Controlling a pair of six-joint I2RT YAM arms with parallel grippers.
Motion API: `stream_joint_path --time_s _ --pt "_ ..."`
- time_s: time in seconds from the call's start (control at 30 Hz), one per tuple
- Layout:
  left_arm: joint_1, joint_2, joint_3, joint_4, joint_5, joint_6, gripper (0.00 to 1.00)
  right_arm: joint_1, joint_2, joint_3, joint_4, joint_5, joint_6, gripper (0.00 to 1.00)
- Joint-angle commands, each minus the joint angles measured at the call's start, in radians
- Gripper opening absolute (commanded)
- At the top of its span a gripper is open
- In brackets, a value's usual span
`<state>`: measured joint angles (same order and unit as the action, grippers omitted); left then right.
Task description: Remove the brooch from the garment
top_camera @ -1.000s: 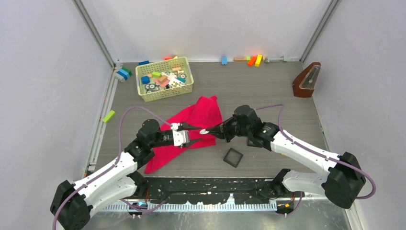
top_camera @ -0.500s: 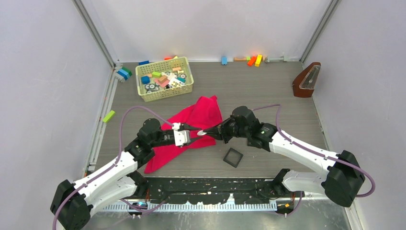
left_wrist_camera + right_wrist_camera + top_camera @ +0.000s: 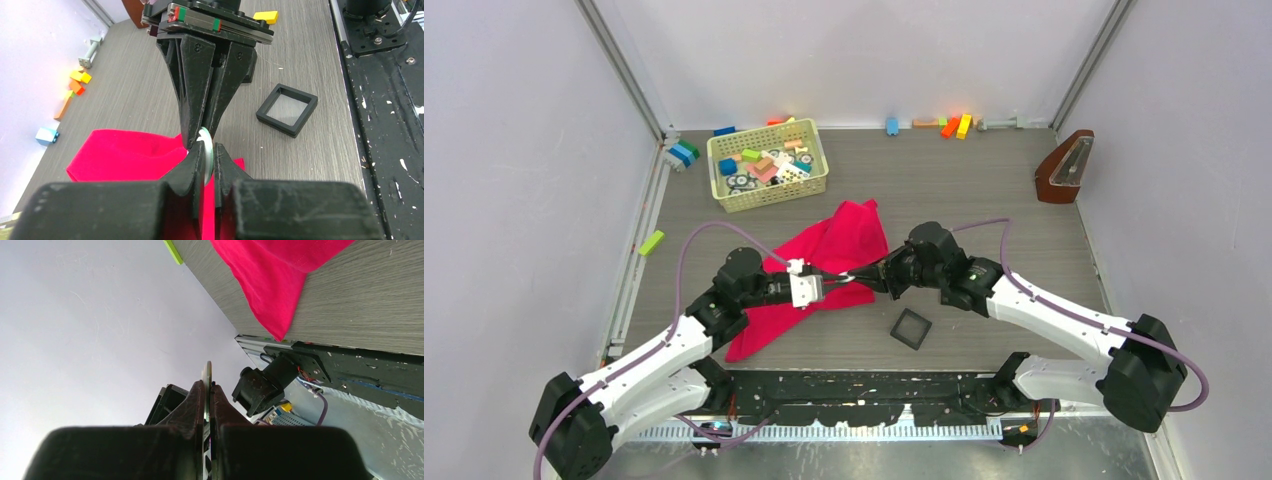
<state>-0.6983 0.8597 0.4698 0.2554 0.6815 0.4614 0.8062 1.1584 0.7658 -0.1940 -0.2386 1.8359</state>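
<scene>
Shows black square tray (image 3: 910, 328) lying flat on tabletop (image 3: 984, 200), lower centre of top view. Just above it, pinches brooch (image 3: 850, 277) edge-on with left fingers (image 3: 197, 161), nearly closed on the disc. Grips same disc from opposite side with right fingers (image 3: 199, 400), also tight on it. Holds it over lower right edge of garment (image 3: 834, 245), mid-frame; cannot tell whether pinned to it. Farther up, upper left: yellow basket (image 3: 774, 198) full of small toys (image 3: 764, 165); loose blocks (image 3: 956, 125) along back wall; brown wedge-shaped object (image 3: 1064, 168) far right.
</scene>
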Motion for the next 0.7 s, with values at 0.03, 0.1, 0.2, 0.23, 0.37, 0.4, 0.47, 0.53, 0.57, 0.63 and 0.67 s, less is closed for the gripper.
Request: stream_joint_path --time_s 0.03,0.1,0.2,0.23,0.37,0.4,0.47,0.53,0.57,0.63,0.67 --pt "-0.003 0.001 0.045 -0.006 0.001 0.023 0.0 0.01 -0.023 0.028 0.044 0.004 0.016 0.01" --pt "-0.004 0.0 0.046 -0.01 -0.003 0.023 0.0 0.011 -0.028 0.027 0.048 0.004 0.015 0.07" --pt "-0.004 -0.007 0.043 -0.01 -0.018 0.017 0.0 0.011 -0.044 0.01 0.049 0.022 0.019 0.42" --pt "-0.004 -0.008 0.041 -0.011 -0.025 0.01 0.0 0.011 -0.061 -0.003 0.043 0.039 0.017 0.48" --pt "-0.004 -0.022 0.025 -0.015 -0.039 -0.018 0.0 0.005 -0.141 -0.04 -0.035 0.116 -0.025 0.73" --pt "-0.004 -0.028 0.016 -0.012 -0.046 -0.025 0.0 0.003 -0.174 -0.046 -0.05 0.127 -0.046 0.79" --pt "-0.005 -0.035 0.001 0.0 -0.058 -0.042 0.0 -0.005 -0.222 -0.063 -0.093 0.154 -0.088 0.87" --pt "-0.004 -0.049 -0.017 0.031 -0.071 -0.081 0.0 -0.011 -0.271 -0.072 -0.15 0.185 -0.145 0.91" --pt "-0.004 -0.055 -0.027 0.044 -0.072 -0.101 0.0 -0.013 -0.286 -0.071 -0.205 0.212 -0.168 0.93" --pt "-0.004 -0.068 -0.048 0.078 -0.075 -0.154 0.0 -0.015 -0.325 -0.059 -0.302 0.273 -0.239 0.94" --pt "-0.004 -0.073 -0.057 0.096 -0.087 -0.187 0.0 -0.016 -0.345 -0.049 -0.337 0.296 -0.289 0.94"
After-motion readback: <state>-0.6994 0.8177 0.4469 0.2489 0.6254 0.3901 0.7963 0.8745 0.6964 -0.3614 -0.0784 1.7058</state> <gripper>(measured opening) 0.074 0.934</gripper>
